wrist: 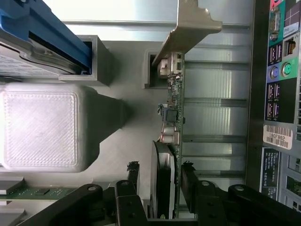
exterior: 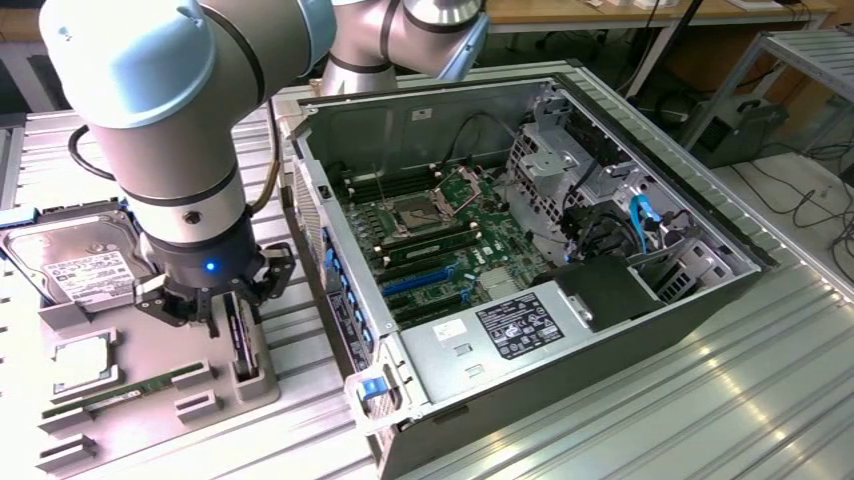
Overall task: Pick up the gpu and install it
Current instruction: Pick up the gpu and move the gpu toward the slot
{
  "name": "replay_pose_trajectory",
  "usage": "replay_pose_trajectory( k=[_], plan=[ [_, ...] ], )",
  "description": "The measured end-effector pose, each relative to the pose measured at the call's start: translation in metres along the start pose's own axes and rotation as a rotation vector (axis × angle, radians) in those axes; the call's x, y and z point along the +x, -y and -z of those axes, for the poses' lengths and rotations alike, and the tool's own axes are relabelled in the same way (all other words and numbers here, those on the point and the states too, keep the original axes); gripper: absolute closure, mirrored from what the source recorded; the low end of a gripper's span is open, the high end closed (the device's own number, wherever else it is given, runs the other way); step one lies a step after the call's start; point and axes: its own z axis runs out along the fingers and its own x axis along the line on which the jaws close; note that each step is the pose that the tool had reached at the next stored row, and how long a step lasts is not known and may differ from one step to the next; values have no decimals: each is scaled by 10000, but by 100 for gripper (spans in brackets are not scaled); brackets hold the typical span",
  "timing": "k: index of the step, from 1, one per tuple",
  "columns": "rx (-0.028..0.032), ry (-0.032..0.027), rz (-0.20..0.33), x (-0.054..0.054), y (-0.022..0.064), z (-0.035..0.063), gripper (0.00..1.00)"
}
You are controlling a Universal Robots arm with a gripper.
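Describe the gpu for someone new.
On the exterior view's left, beside the open black computer tower, sits a grey parts tray. At its tower-side edge, under the gripper, the gpu stands on edge: thin black card, silver bracket, unlike the narrow green memory stick.

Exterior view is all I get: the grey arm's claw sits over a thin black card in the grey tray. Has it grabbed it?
Observer: Not clearly. In the wrist view the gripper has one black finger on each side of the thin black circuit card, with a gap beside one.
Operator: How does the card stand?
Observer: On edge in the grey plastic holder, its silver metal bracket at the end away from the fingers.
Operator: Anything else?
Observer: A round black part, perhaps a fan, sits on one face.
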Motion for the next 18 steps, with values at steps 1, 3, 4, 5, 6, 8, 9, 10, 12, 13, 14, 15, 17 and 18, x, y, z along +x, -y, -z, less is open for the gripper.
replay_pose_trajectory(
  k=[1, 3, 4, 5, 6, 8, 9, 10, 12, 13, 14, 15, 17, 18],
  plan=[
    [0, 0, -1, 0, 0, 0, 52],
    [2, -2, 0, -3, 3, -1, 52],
    [2, -2, 0, -4, 3, -2, 52],
    [0, -1, 1, -4, 5, -3, 52],
    [1, -1, 2, -4, 9, -4, 54],
    [0, -1, 0, -4, 14, -3, 66],
    [0, -1, 1, -4, 17, -4, 72],
    [1, -1, 1, -4, 22, -4, 72],
    [0, -1, 0, -3, 27, -4, 73],
    [1, -1, 1, -4, 29, -4, 73],
    [1, -1, 1, -4, 30, -4, 73],
    [1, -1, 0, -4, 30, -4, 73],
    [1, -1, 1, -4, 30, -4, 73],
    [1, -1, 1, -4, 30, -5, 73]
  ],
)
